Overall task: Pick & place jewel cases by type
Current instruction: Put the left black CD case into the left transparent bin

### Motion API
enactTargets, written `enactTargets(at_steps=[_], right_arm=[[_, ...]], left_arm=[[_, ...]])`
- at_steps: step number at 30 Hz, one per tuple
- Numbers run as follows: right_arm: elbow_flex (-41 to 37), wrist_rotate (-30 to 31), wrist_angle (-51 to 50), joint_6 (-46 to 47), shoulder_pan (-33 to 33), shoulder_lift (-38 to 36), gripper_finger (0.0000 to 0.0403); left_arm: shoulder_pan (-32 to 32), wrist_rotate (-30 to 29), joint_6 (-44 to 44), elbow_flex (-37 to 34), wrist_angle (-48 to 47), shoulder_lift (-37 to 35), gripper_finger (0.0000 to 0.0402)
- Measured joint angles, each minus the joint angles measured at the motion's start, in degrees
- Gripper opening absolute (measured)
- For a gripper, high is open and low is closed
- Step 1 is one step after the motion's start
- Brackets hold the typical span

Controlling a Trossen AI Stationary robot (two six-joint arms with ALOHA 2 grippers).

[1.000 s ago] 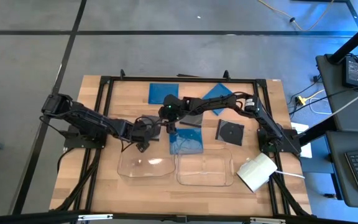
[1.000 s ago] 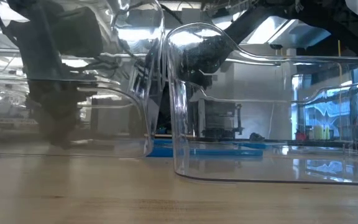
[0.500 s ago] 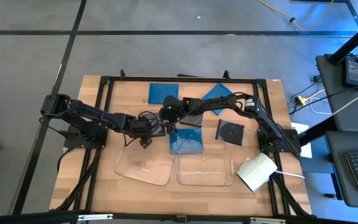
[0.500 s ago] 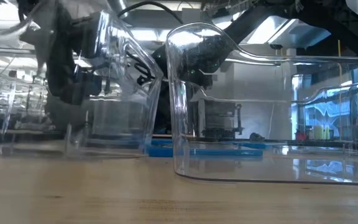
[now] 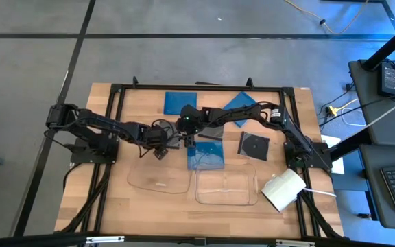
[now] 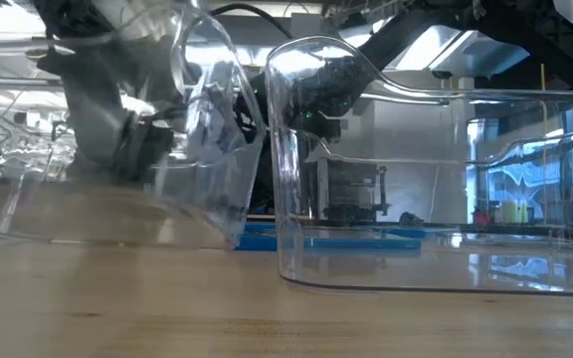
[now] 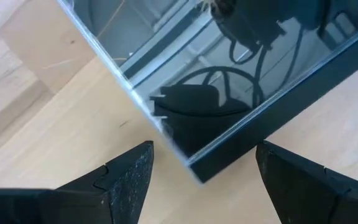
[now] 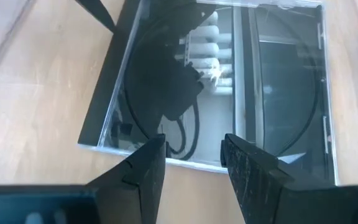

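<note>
A black jewel case [image 8: 229,81] lies flat on the wood at mid-table, mostly hidden under both arms in the high view. My left gripper [image 5: 161,147] hangs open over it, its fingers on either side of one corner [image 7: 194,171]. My right gripper [image 5: 189,140] reaches in from the right, open, with its fingertips over the case's near edge. A second black case [image 5: 253,145] lies flat to the right. Of the three blue cases, two [image 5: 180,101] [image 5: 242,108] lie at the far side. The third [image 5: 205,156] lies beside the right gripper. My right gripper comes at the black case slanting down from the table's right side. Its fingertips [image 8: 154,155] overlap the case's near edge [image 8: 194,163]. Whether they touch it, I cannot tell. The case lies flat on the table.
Two clear shallow trays stand side by side near the front edge, the left one [image 5: 158,180] just in front of my left gripper, the right one [image 5: 225,186] beside it. A white object [image 5: 283,190] lies at the near right. A black frame [image 5: 184,88] borders the table.
My left gripper has swung toward the table's far edge, away from the left clear tray and over the black case, staying open. The left clear tray has turned and slid on the table, staying close beside the right tray in the low view.
</note>
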Motion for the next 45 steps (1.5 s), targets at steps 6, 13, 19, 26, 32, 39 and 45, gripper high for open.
enactTargets(at_steps=[6,13,19,26,32,39,45], right_arm=[[0.00,-0.15,0.00,-0.13,0.16,0.00,0.0168],[0.00,-0.20,0.00,-0.17,0.13,0.00,0.0168],[0.00,-0.20,0.00,0.03,0.13,0.00,0.0168],[0.00,-0.20,0.02,0.11,0.11,0.00,0.0168],[0.00,-0.20,0.02,0.18,0.11,0.00,0.0168],[0.00,0.00,0.01,0.20,0.11,0.00,0.0168],[0.00,0.07,-0.14,0.20,0.09,0.00,0.0168]], left_arm=[[1.57,5.10,1.01,0.07,0.55,-0.05,0.0278],[5.33,9.02,1.01,0.20,0.54,-0.16,0.0278],[7.95,12.19,0.99,0.24,0.56,-0.20,0.0278],[8.58,13.22,0.98,0.22,0.54,-0.18,0.0278],[8.56,11.61,0.95,0.22,-0.29,-0.11,0.0278],[10.32,11.72,0.97,0.22,-0.55,-0.11,0.0278],[13.20,11.28,3.20,0.11,-0.75,-0.11,0.0278]])
